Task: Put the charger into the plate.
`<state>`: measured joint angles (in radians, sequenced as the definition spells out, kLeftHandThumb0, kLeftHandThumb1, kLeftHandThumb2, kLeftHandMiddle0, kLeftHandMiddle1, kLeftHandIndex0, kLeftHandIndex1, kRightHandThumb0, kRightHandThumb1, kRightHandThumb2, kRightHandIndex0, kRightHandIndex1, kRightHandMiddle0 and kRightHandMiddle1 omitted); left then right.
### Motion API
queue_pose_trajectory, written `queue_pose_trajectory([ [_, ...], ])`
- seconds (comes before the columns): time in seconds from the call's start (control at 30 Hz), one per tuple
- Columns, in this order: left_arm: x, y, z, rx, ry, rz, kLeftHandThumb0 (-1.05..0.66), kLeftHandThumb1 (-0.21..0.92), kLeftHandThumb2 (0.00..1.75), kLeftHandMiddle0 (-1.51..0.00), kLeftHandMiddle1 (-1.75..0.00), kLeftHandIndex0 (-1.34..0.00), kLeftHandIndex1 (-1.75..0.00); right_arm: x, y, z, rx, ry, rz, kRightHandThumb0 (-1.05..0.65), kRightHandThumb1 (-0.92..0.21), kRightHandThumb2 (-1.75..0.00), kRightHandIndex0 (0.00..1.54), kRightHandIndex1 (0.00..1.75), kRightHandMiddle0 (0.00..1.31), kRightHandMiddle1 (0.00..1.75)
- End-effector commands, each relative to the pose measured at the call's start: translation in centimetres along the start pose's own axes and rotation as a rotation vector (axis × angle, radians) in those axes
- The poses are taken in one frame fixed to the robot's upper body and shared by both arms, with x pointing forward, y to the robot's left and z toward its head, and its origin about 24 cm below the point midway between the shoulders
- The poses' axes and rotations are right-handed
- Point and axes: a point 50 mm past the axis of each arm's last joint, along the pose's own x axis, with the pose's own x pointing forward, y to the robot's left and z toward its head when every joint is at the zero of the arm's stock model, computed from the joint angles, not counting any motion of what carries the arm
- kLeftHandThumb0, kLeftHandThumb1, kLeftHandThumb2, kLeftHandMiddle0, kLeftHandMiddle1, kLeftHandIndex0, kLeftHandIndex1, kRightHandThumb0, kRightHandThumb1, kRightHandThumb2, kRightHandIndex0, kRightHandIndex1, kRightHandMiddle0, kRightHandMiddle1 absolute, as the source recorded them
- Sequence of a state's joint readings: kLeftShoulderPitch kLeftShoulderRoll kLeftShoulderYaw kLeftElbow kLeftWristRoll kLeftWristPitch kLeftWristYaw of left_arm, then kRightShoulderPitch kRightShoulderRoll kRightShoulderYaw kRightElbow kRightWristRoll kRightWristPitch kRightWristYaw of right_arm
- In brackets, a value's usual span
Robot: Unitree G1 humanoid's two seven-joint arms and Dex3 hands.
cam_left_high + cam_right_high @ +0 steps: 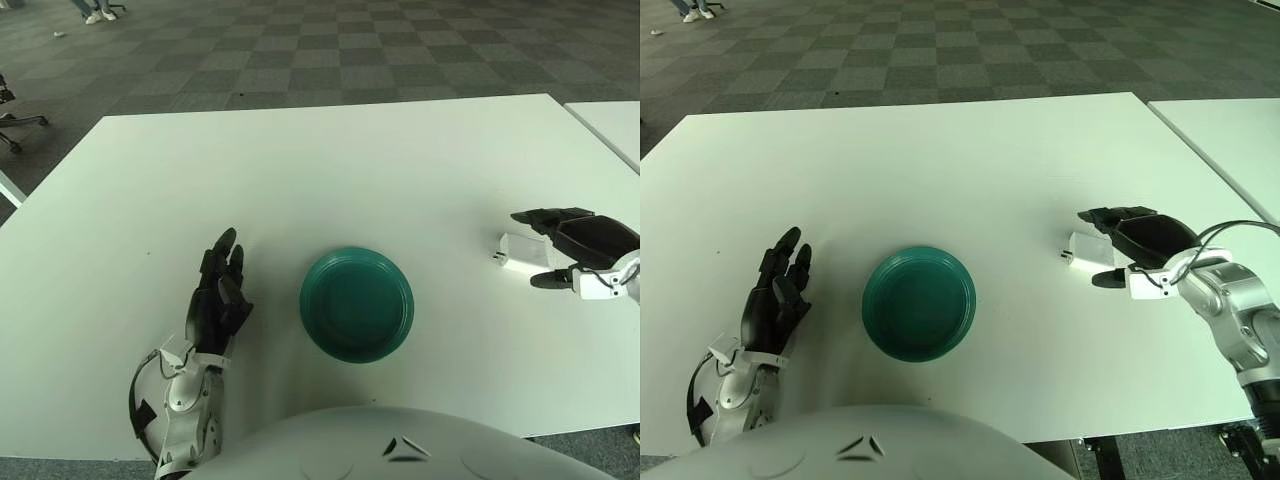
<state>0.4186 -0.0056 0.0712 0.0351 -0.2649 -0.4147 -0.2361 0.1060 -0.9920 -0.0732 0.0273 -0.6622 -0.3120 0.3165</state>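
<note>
One small white boxy charger (1089, 250), right hand (1137, 240) fingers apart around it, green plate (918, 303) nearby

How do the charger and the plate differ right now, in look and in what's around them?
The charger is a small white block; the plate is a larger, round, dark green dish. The charger lies at the table's right side with the right hand spread around it; the plate sits near the front middle, nothing in it, the left hand open to its left. Both rest on the table.
</note>
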Motion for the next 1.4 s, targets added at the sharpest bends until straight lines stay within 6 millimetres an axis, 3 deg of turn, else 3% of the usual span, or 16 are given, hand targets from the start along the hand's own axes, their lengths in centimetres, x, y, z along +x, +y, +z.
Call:
queue_pose_trajectory([
  [0.0,-0.9,0.2,-1.4,-0.012,0.088,0.021,-0.88,0.92,1.03,-0.19,0.00,0.00,-0.54,0.5,0.0,0.1,0.002,0.000,0.012,-1.05,-0.92,-0.56,0.18,0.01,0.00,0.30],
  [0.7,-0.8,-0.3,-1.3,-0.013,0.086,0.020,-0.88,0.92,1.03,-0.19,0.00,0.00,-0.54,2.3,2.1,0.7,0.037,0.018,0.058,-1.05,-0.92,-0.55,0.17,0.01,0.00,0.40],
  [1.37,-0.7,-0.3,-1.2,-0.013,0.086,0.020,-0.88,0.92,1.03,-0.19,0.00,0.00,-0.54,4.0,5.5,-0.7,0.089,0.086,0.111,-0.98,-0.92,-0.43,0.19,0.01,0.00,0.38],
])
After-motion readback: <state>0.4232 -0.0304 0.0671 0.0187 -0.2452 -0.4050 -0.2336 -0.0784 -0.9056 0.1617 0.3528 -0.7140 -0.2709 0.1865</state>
